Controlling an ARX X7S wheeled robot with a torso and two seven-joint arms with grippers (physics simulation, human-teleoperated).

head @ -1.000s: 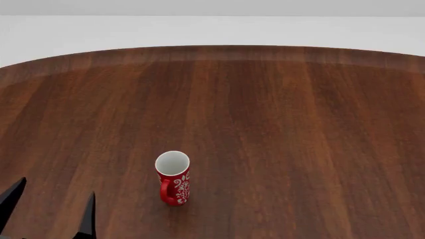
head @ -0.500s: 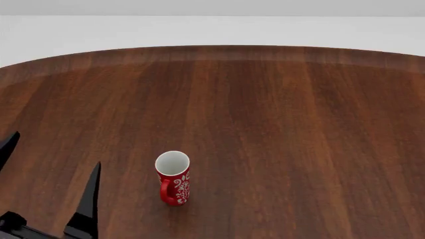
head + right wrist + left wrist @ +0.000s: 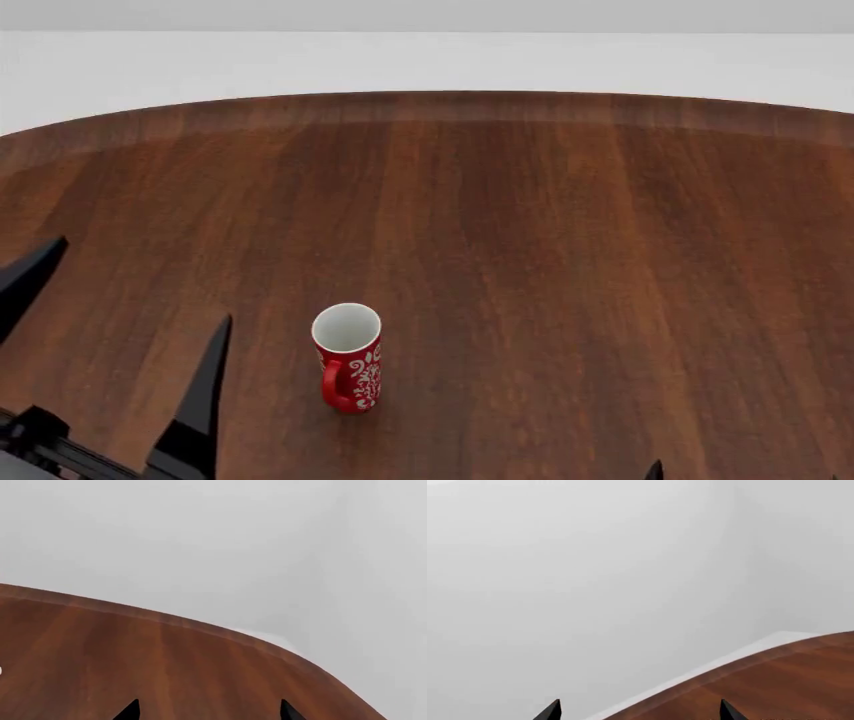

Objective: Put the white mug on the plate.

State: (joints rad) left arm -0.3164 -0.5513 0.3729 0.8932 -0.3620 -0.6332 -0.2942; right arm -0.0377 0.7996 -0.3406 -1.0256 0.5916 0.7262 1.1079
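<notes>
The white mug and the plate are out of view in every frame. A red mug with a white floral pattern [image 3: 348, 357] stands upright on the brown wooden table [image 3: 534, 250]. My left gripper [image 3: 142, 282] is open and empty, at the near left, just left of the red mug. In the left wrist view my left gripper [image 3: 639, 706] points past the table edge at a white wall. My right gripper [image 3: 208, 706] is open and empty over bare wood. In the head view only one of its fingertips [image 3: 654, 470] shows, at the bottom edge.
The table's curved far edge [image 3: 427, 97] runs across the head view, with white floor or wall beyond it. The edge also shows in the right wrist view [image 3: 167, 617]. A tiny white sliver [image 3: 1, 670] sits at that view's border; I cannot tell what it is.
My left gripper has moved forward over the table, further into the head view, with its fingers still apart. A right fingertip has come into view at the bottom edge. The red mug has not moved.
</notes>
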